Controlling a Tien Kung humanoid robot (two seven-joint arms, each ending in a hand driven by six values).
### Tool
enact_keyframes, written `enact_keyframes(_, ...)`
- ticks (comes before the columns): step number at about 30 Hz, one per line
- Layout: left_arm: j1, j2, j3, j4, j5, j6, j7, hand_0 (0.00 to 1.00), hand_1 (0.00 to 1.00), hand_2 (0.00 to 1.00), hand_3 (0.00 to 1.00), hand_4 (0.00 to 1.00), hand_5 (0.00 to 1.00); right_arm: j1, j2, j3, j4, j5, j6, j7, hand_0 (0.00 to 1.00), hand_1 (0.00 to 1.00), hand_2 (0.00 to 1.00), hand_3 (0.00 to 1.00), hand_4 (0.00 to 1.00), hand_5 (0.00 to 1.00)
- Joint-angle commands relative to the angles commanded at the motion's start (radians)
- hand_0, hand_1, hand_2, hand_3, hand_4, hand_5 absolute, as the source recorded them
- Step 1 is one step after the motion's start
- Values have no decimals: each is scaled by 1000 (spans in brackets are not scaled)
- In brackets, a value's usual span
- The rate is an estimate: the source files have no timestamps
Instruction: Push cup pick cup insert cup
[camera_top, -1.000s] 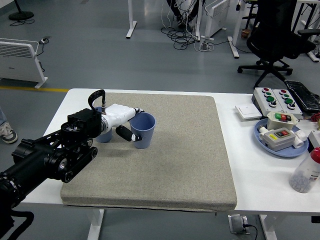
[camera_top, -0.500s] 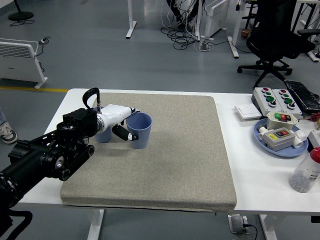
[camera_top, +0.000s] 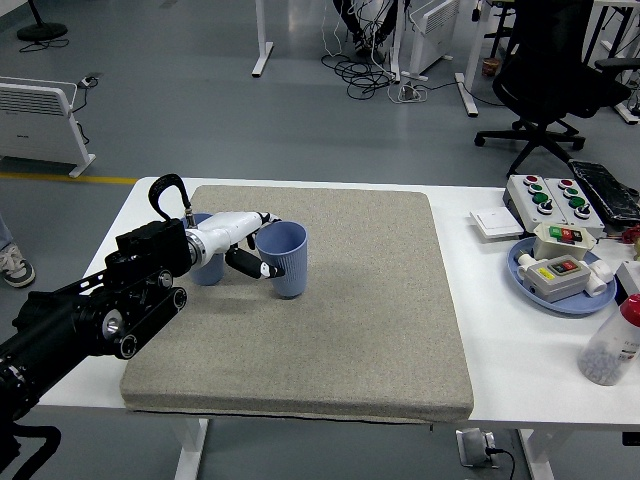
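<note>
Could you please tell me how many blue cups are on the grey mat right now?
2: one blue cup held by the left hand, and a second blue cup beside it, mostly hidden behind the hand.

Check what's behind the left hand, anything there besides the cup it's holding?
A second blue cup stands on the grey mat behind the left hand, which grips the front blue cup. Only its rim and lower wall show; hand and wrist cover the rest.

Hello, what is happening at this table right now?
The robot's left hand grips a blue cup at its rim, on the grey mat of the white table. The cup looks slightly tilted. A second blue cup stands just left of it, partly hidden behind the wrist. The held cup is not yet inside the other one. The right arm is not in view.
</note>
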Motion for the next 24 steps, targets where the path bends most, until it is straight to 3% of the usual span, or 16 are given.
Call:
enact_keyframes(3, 0, 8, -13, -24, 4, -14, 8, 345, 556, 535, 741, 714, 339, -1, 1, 0, 0, 2, 0, 1, 702, 595, 637, 581, 128, 467)
enact_keyframes(8, -19, 49, -48, -115, 28, -59, 33, 343, 551, 533, 739, 715, 338, -4, 2, 2, 0, 6, -1, 2, 701, 598, 637, 580, 128, 467)
enact_keyframes(11, -23, 55, -53, -129, 31, -65, 36, 343, 551, 533, 739, 715, 338, -5, 2, 2, 0, 6, -1, 2, 701, 598, 637, 580, 128, 467)
enact_keyframes(12, -40, 82, -76, -165, 40, -82, 45, 345, 552, 537, 736, 714, 341, -6, 2, 4, 0, 5, -1, 1, 701, 597, 636, 580, 128, 467)
enact_keyframes(16, -69, 134, -121, -224, 44, -108, 57, 345, 552, 537, 736, 714, 341, -8, 3, 5, 0, 6, -1, 1, 701, 597, 636, 580, 128, 467)
enact_keyframes(18, -77, 148, -134, -231, 43, -114, 58, 347, 554, 538, 738, 715, 347, -8, 3, 5, 0, 6, -2, 1, 701, 594, 635, 580, 128, 467)
enact_keyframes(24, -102, 228, -206, -220, 70, -126, 62, 347, 554, 538, 739, 718, 351, -15, 6, 3, 0, 11, -3, 0, 701, 596, 636, 579, 128, 466)
